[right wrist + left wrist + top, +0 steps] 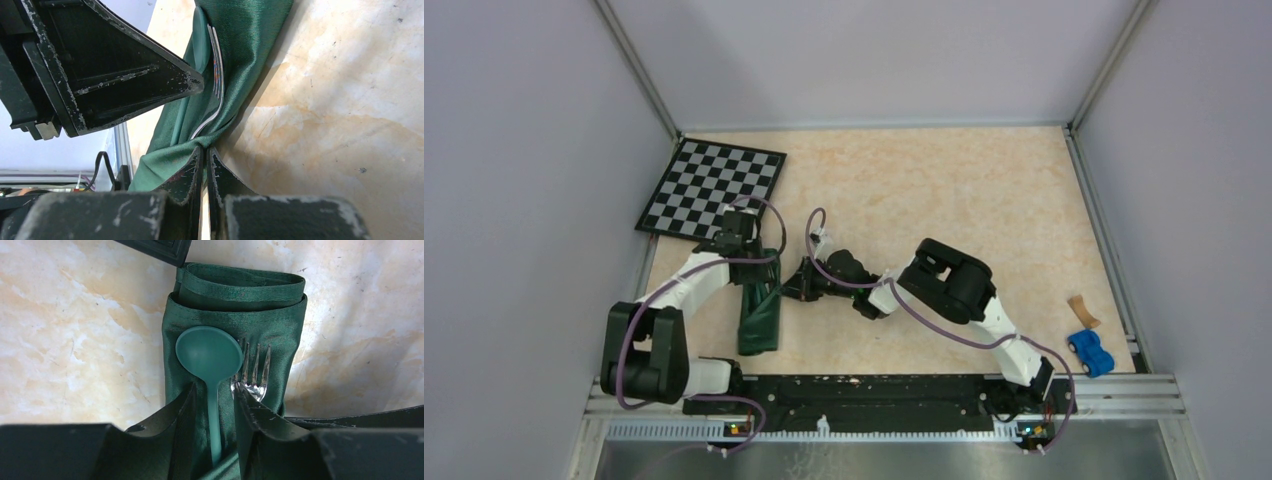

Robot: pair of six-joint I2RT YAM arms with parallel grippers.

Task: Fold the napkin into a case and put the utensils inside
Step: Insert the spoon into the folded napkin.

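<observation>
Left gripper (pixel 214 392) apart, astride teal spoon (pixel 209 354) beside fork (pixel 253 369); right gripper (pixel 206 151) pinched, seemingly on case (pixel 250 40).

enclosed bench, even light
pale lilac walls (pixel 874 50) on three sides, metal posts (pixel 640 70) at the far corners; beige marbled table (pixel 964 190), soft shadows; slotted metal rail (pixel 1124 395) along the near edge, steel sheet (pixel 874 460) below it.
</observation>
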